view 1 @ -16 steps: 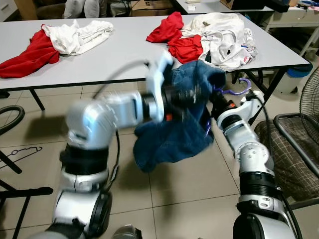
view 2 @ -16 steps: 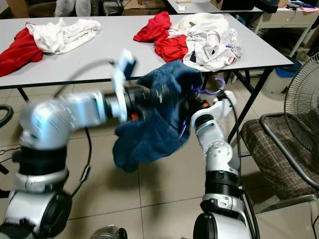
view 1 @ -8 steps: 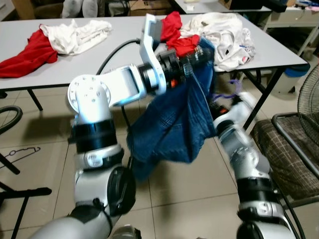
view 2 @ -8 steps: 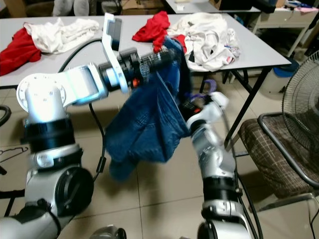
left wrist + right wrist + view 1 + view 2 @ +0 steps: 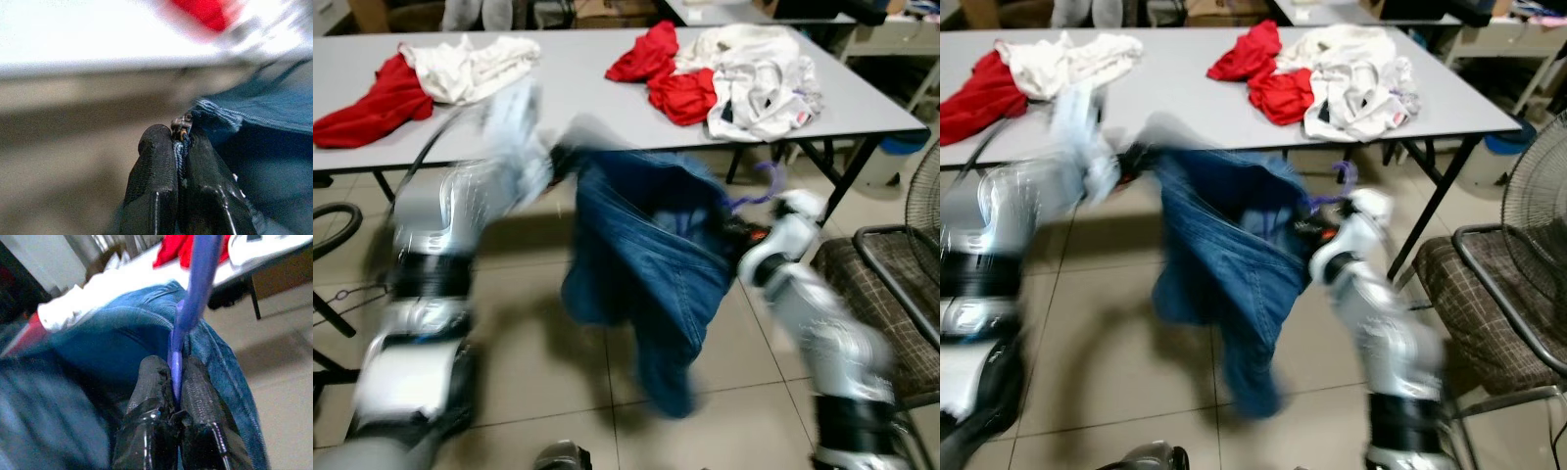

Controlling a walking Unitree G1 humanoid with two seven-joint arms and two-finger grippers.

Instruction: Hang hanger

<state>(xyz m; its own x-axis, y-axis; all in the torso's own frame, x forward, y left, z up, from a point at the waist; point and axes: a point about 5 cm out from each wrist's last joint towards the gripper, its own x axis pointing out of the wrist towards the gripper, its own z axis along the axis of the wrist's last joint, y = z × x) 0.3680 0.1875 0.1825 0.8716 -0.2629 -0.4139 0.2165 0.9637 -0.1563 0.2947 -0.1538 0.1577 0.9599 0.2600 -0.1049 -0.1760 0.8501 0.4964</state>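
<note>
A pair of blue jeans (image 5: 651, 259) hangs in the air in front of the grey table (image 5: 568, 93), stretched between my two arms. My left gripper (image 5: 180, 142) is shut on the jeans' waistband (image 5: 215, 111), at the garment's upper left corner (image 5: 570, 164). My right gripper (image 5: 174, 377) is shut on the stem of a purple hanger (image 5: 188, 308) that sits inside the jeans. The hanger's hook (image 5: 766, 183) pokes up beside the right wrist (image 5: 773, 230). Both arms are blurred by motion.
Red and white clothes (image 5: 710, 69) lie in heaps on the table, with more (image 5: 406, 83) at its left end. A checked chair (image 5: 886, 304) and a fan (image 5: 925, 186) stand at the right. A thin black hanger (image 5: 352, 294) lies on the tiled floor at left.
My left arm has swung down and to the left with the waistband, spreading the jeans wider and lower. The right arm still holds the hanger at about the same place.
</note>
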